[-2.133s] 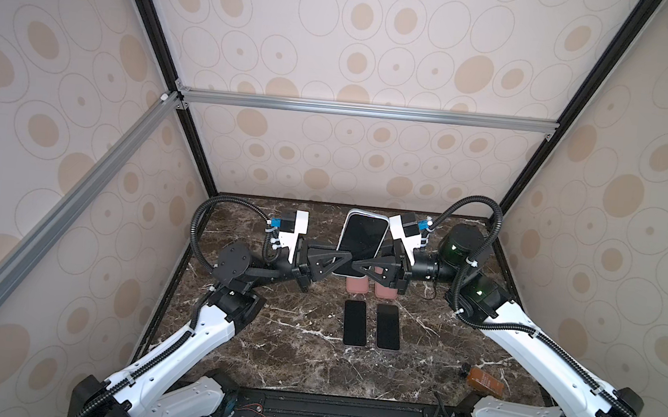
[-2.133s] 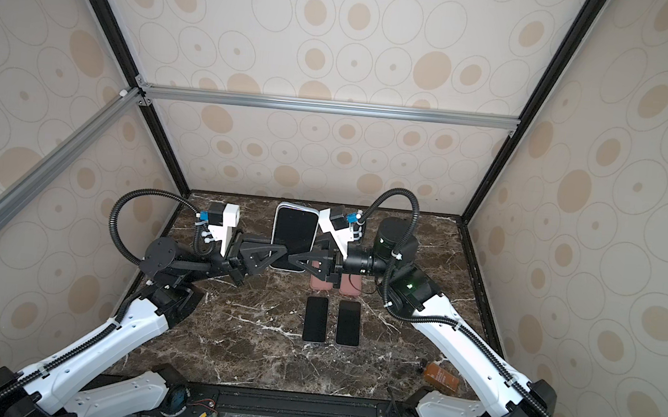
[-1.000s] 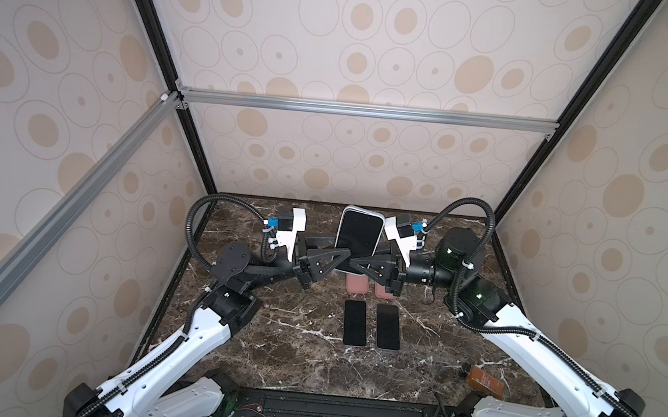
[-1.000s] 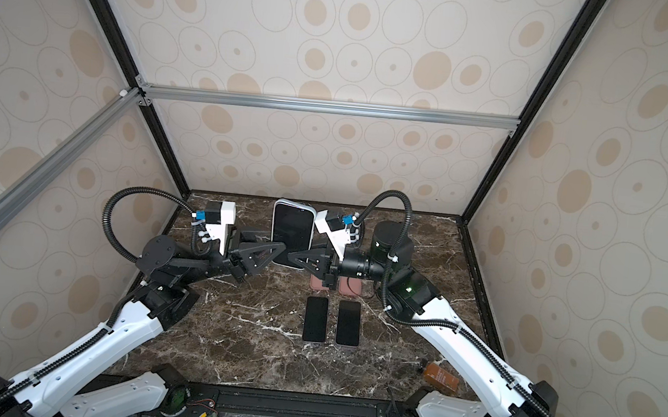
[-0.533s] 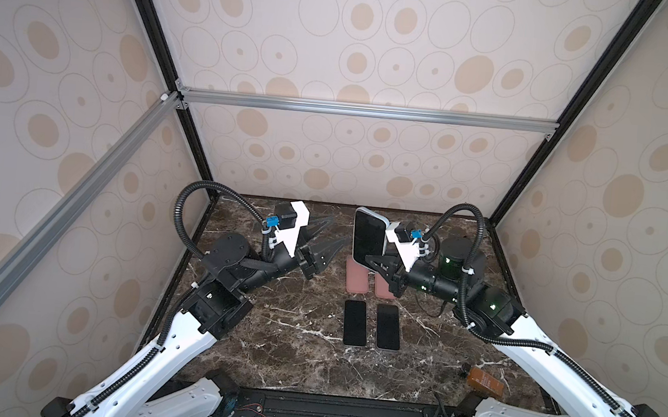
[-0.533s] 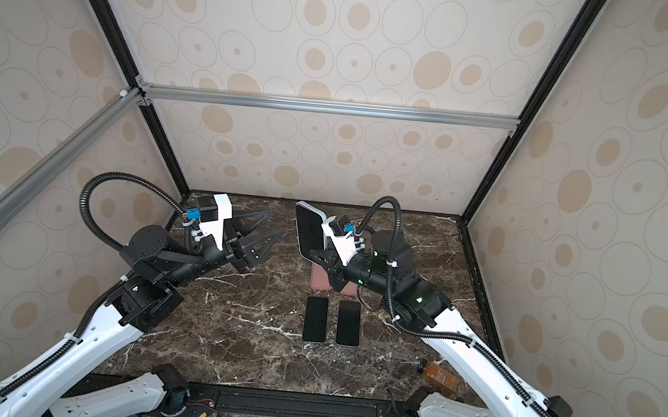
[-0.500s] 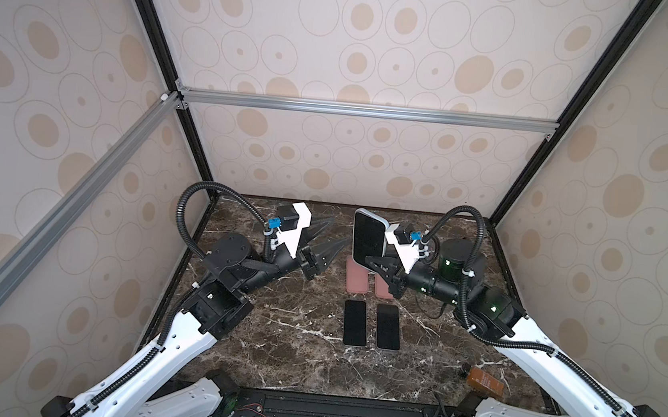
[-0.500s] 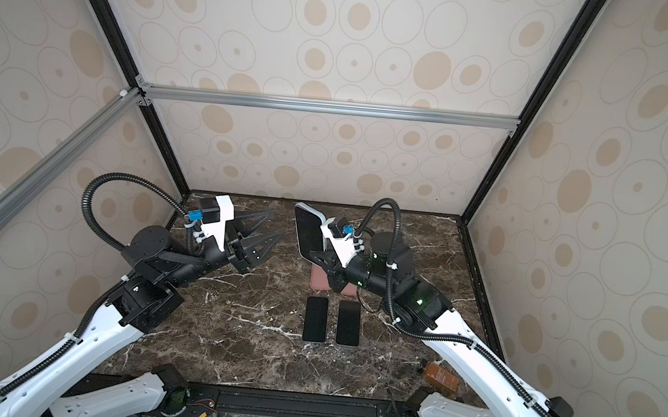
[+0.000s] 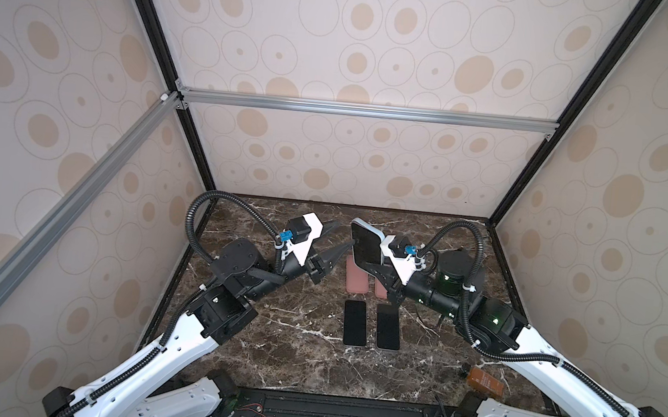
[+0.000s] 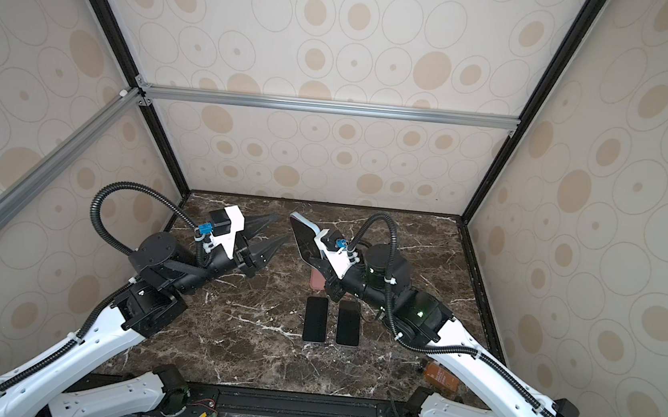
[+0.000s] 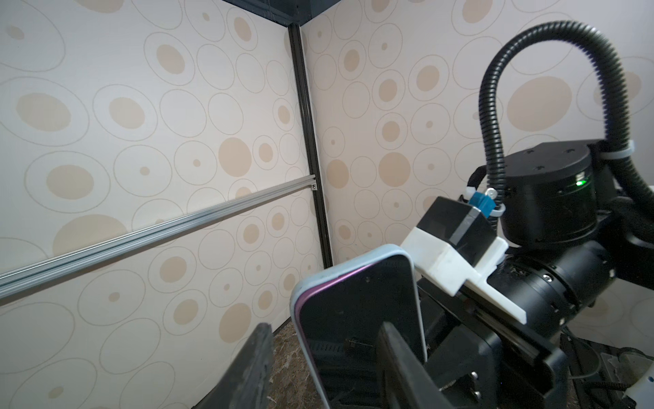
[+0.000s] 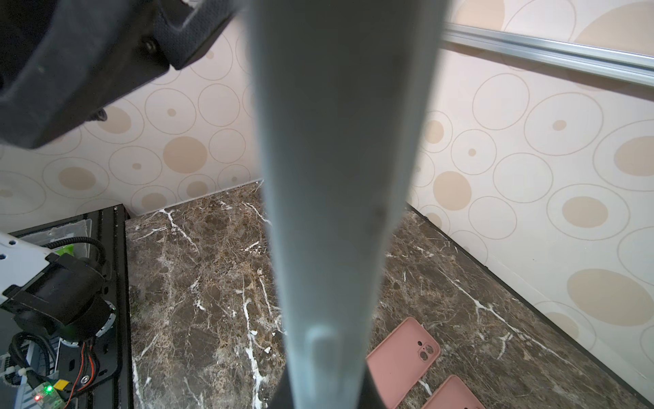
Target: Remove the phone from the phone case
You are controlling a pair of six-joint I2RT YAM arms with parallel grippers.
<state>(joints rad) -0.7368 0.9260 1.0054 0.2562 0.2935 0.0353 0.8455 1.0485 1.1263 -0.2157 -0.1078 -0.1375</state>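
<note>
The right fingers (image 9: 376, 271) are closed tight on the phone case (image 11: 371, 255), holding it up in the air above the surface (image 9: 290, 339), near the back wall. The case is pale blue. The phone (image 9: 366, 242) sits inside it, with its dark screen facing the left arm. The left fingers (image 9: 336, 252) are apart and hold nothing. They point at the phone from the side. One tip is right by the phone's edge, but I cannot tell if it touches. Down on the surface lie two pink cases (image 9: 357, 278). Just in front of them, two black phones (image 9: 355, 323) lie flat, side by side.
</note>
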